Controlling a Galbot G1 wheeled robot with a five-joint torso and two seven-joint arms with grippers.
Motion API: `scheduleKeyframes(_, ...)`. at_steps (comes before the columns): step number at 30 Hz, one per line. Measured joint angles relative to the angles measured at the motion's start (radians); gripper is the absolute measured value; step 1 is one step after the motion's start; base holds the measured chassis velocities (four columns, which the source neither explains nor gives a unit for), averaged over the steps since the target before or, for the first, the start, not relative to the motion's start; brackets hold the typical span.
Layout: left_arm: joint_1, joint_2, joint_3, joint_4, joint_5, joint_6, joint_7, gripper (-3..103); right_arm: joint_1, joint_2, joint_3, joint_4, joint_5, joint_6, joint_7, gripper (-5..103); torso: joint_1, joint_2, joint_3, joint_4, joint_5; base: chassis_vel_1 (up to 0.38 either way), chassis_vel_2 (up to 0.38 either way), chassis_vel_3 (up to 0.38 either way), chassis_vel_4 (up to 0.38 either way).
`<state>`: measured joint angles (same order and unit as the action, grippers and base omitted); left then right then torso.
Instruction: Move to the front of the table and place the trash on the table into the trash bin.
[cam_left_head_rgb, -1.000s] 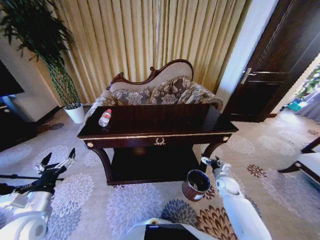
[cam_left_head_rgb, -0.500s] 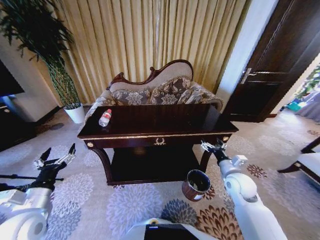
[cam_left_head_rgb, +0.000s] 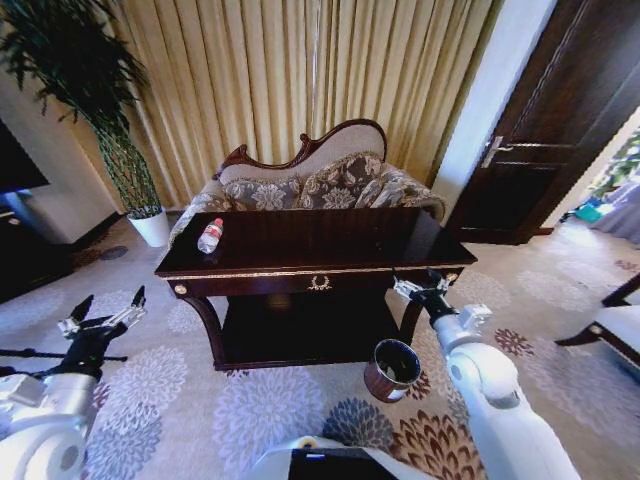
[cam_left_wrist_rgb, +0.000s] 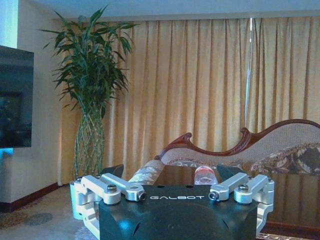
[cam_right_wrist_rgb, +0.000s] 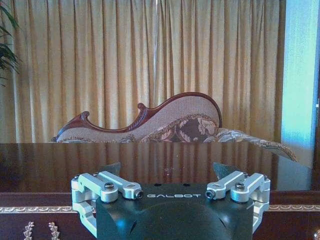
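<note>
In the head view, the right tool (cam_left_head_rgb: 418, 290) has risen from beside the trash bin (cam_left_head_rgb: 391, 369) a second ago and now sits at the front right corner of the table (cam_left_head_rgb: 330, 245), level with its gold edge trim, fingers spread apart and empty. The left tool (cam_left_head_rgb: 100, 318) has risen slightly over the floral carpet, well left of the table, its fingers also spread with nothing between them. The bottle (cam_left_head_rgb: 209, 236) lies unmoved near the table's left end, and the bin stands unmoved on the carpet by the right front leg.

In the left wrist view, the bottle (cam_left_wrist_rgb: 205, 175) appears just beyond the open fingers, with the tall plant (cam_left_wrist_rgb: 90, 100) off to one side.

In the right wrist view, the glossy tabletop (cam_right_wrist_rgb: 150, 160) stretches ahead of the open fingers, the sofa (cam_right_wrist_rgb: 165, 122) behind it.
</note>
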<state>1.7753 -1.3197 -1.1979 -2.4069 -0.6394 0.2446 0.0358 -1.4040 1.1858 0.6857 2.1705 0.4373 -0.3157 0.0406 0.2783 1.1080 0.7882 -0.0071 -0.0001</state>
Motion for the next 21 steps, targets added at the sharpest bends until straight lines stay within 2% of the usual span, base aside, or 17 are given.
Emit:
scheduleKeyframes(9, -0.009, 0.001, 0.014, 0.0, -0.001, -0.003, 0.007, 100, 0.0, -0.002, -0.008, -0.001, 0.005, 0.003, -0.005, 100, 0.0, 0.0, 0.0, -0.0001, 0.0, 0.0, 0.0, 0.0, 0.0)
scheduleKeyframes(21, -0.003, -0.003, 0.016, 0.006, -0.006, -0.022, 0.01, 100, 0.003, 0.001, -0.033, 0.005, 0.006, 0.007, -0.006, 100, 0.0, 0.0, 0.0, 0.0, 0.0, -0.077, 0.071, 0.078, -0.07)
